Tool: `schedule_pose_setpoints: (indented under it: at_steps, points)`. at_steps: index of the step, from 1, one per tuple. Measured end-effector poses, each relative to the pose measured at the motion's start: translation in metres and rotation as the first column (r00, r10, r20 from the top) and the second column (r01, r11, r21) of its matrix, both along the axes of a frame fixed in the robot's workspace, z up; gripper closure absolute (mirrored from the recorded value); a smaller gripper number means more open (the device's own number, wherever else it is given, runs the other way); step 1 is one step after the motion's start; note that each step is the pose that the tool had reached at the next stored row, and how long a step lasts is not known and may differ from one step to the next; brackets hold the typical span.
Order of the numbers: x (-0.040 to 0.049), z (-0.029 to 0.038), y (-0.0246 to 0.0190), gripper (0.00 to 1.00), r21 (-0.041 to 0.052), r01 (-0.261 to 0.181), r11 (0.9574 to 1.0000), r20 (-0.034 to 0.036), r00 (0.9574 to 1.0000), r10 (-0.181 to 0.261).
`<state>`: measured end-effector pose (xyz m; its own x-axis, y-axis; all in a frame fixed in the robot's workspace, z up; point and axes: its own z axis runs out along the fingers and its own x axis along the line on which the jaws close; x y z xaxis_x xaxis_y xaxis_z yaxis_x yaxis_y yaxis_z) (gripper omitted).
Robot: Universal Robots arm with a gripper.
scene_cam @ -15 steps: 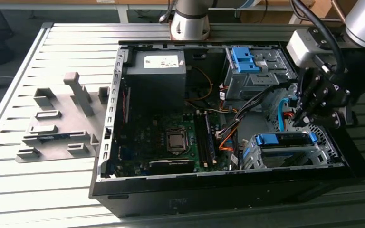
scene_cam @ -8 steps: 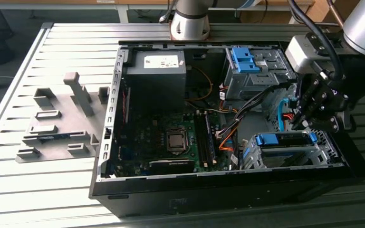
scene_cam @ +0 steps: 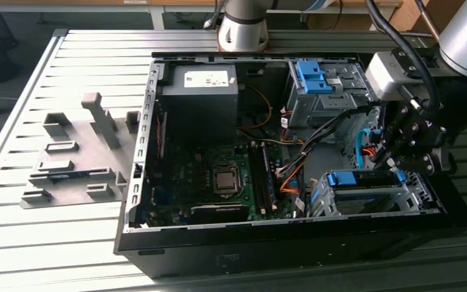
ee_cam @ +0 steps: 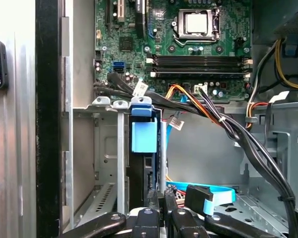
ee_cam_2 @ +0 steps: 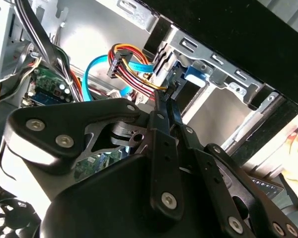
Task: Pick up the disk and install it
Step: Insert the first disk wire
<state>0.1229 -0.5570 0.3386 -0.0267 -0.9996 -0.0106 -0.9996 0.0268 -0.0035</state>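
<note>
Item: the disk [ee_cam: 143,135], blue-framed, seated edge-on in a slot of the metal drive cage [scene_cam: 379,198] at the front corner of the open computer case [scene_cam: 217,255]. In the first wrist view its blue pull tab lay at the end farthest from the claw [ee_cam: 160,196], and its dark body ran straight back toward the fingertips. The long axis was therefore in line with the claw's reach, with the near end just ahead of the tips and seemingly touching them, though contact could not be confirmed. Judged: the disk sat within the cage rails, either largely inserted or close to it. Claw: narrow, its fingers drawn together with nothing visible between them. In the second wrist view the claw [ee_cam_2: 168,96] pointed at the blue frame [ee_cam_2: 193,74] directly beyond. In the exterior view the claw [scene_cam: 393,165] hung just above the cage and the disk [scene_cam: 354,178]. Beside the claw: a bundle of coloured cables [ee_cam_2: 131,67] and a light blue ribbon lead [ee_cam: 213,193]. Farther beyond: the motherboard [ee_cam: 198,54]. Well apart, outside the case: a grey fixture [scene_cam: 79,158] on the slatted desk [scene_cam: 39,243].
</note>
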Motion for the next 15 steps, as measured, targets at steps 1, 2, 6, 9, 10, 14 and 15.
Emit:
schedule_pose_setpoints:
  at_steps: [1,2,6,9,10,14,15]
  points:
    - [-0.0001,-0.0003,-0.0008,0.84,0.0001,-0.006,1.0000,0.0001,1.0000,0.006]
    - [-0.0003,-0.0005,-0.0013,0.84,0.0001,-0.013,0.9999,0.0002,0.9999,0.013]
    - [-0.0007,-0.0016,-0.0031,0.84,0.0001,-0.031,0.9995,0.0016,0.9995,0.031]
    - [-0.0007,-0.0027,-0.0034,0.84,-0.0002,-0.031,0.9995,0.0029,0.9995,0.031]
    - [-0.0007,-0.0032,-0.0033,0.84,-0.0001,-0.031,0.9995,0.0029,0.9995,0.031]
    - [-0.0007,-0.0038,-0.0034,0.84,-0.0002,-0.029,0.9996,0.0029,0.9996,0.029]
    - [-0.0007,-0.0039,-0.0034,0.84,-0.0003,-0.028,0.9996,0.0029,0.9996,0.028]
